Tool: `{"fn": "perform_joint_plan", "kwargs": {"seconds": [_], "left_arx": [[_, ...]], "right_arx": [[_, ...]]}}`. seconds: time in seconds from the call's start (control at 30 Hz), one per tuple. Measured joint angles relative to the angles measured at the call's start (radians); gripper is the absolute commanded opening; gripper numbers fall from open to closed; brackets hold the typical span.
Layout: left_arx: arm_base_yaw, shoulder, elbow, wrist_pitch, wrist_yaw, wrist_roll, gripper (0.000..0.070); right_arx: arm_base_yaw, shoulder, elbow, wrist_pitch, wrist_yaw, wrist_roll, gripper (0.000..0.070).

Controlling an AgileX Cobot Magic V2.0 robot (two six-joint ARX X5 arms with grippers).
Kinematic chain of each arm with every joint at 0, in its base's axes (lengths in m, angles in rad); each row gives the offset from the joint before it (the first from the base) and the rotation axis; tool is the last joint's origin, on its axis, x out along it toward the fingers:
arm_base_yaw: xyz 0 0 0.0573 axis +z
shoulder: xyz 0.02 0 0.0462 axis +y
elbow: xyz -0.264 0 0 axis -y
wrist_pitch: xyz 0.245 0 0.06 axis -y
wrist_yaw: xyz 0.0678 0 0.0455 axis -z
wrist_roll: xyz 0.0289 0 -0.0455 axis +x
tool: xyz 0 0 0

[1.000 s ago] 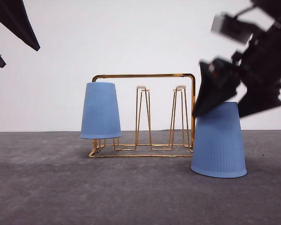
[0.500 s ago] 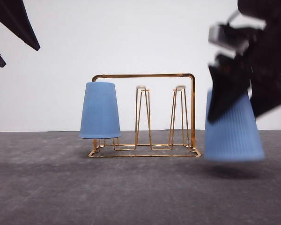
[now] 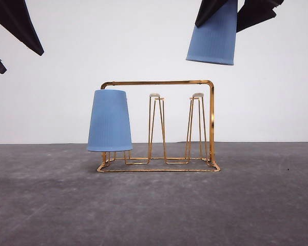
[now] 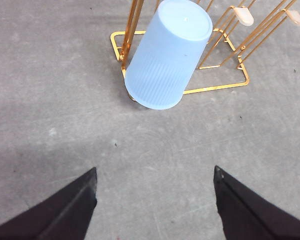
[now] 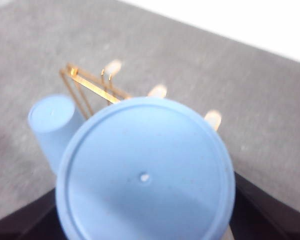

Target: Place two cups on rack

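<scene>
Pinching the inverted second cup [image 3: 213,38] by its closed end, the right jaws [image 3: 226,13] hold something probably light, thin-walled and slick; below them stands the rack [image 3: 159,82], its first cup [image 3: 110,121] hung. Left jaws [image 4: 155,200] hang spread, empty.

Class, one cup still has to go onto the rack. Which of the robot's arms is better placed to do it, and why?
Right. Its hand holds the second cup upside down above the rack, near the free prongs. The left hand is open.

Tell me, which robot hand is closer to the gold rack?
Right. The right gripper holds a cup just above the rack; the left gripper hangs farther off, empty.
</scene>
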Motion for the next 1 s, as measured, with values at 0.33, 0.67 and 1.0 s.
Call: {"fn": "perform_joint_plan", "kwargs": {"seconds": [0.33,0.67,1.0], "left_arx": [[0.0,0.0,0.0,0.0,0.0,-0.023,0.0429],[0.0,0.0,0.0,0.0,0.0,-0.027,0.0429],[0.0,0.0,0.0,-0.001,0.0,-0.029,0.0429]], "right_arx": [[0.001,0.253,0.0,0.03,-0.002,-0.022,0.0368],[0.005,0.346,0.0,0.031,-0.002,-0.025,0.0605],[-0.005,0.312,0.186,-0.299,-0.002,-0.015,0.0618]]}}
